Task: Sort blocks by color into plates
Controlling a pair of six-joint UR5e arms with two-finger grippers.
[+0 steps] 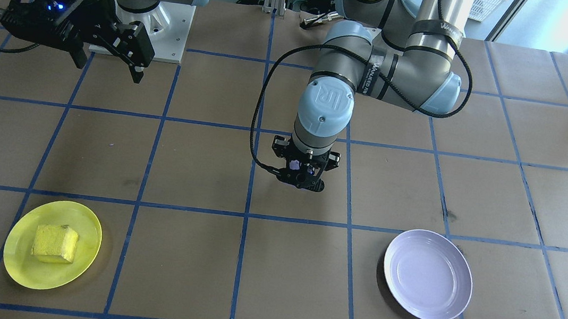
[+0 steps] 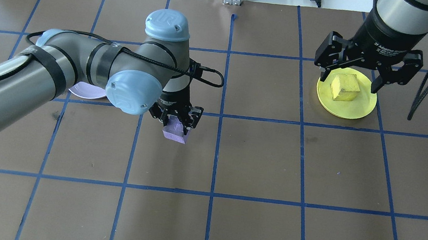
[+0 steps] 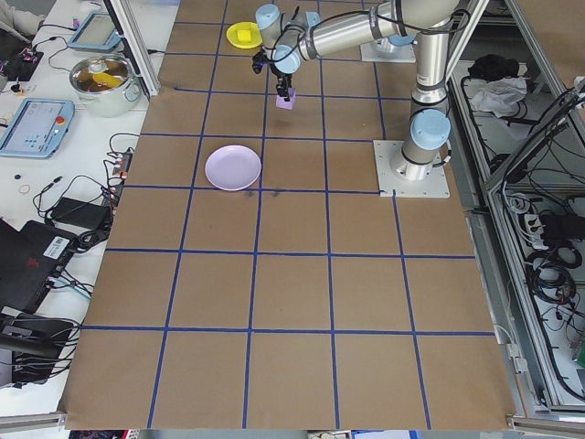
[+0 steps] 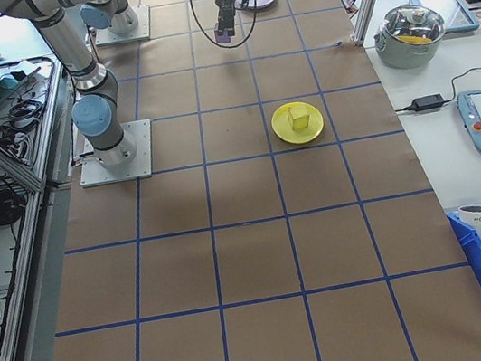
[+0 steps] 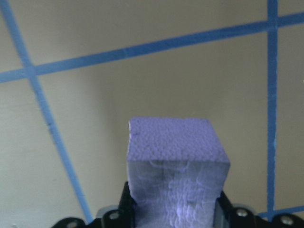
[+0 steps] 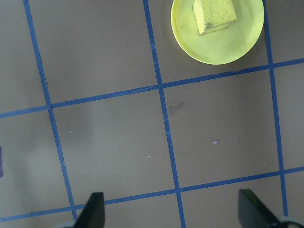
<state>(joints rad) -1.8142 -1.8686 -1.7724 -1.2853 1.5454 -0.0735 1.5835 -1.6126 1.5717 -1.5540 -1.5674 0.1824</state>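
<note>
One block's sorted: the yellow block [image 2: 345, 87] sits in the yellow plate [image 2: 360, 107], off to the side of the right gripper [image 2: 350, 76], whose fingers are spread wide. The left gripper [image 2: 175, 123] is pinching the purple block [image 2: 174, 130] above the table, with the lavender plate [image 1: 427, 275] well off to its side.

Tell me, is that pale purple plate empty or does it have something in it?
Empty. The lavender plate shows only its bare glossy surface; the purple block is held in the left gripper, off the plate.
</note>
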